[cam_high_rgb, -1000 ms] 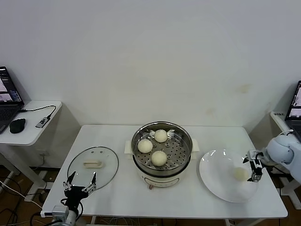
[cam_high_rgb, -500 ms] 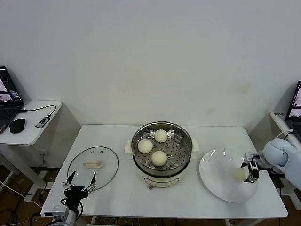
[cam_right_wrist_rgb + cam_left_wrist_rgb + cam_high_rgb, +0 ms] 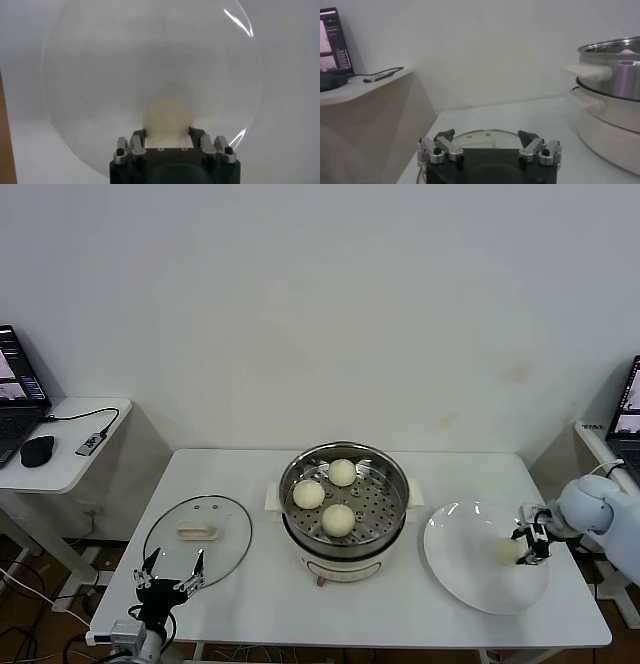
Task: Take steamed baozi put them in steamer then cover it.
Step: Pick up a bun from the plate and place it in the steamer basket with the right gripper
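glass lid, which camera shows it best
The head view: the glass lid lies whole on the table, left of the steamer, handle up. The left wrist view shows only its handle and the far part of its rim beyond the open left gripper. The right wrist view does not show it.

No legible text or labels

baozi: 4 — three [image 3: 338,519] in steamer [image 3: 391,480], one [image 3: 509,552] on plate [image 3: 460,564] | steamer: 1 | cover [image 3: 197,538]: 1 | plate: 1
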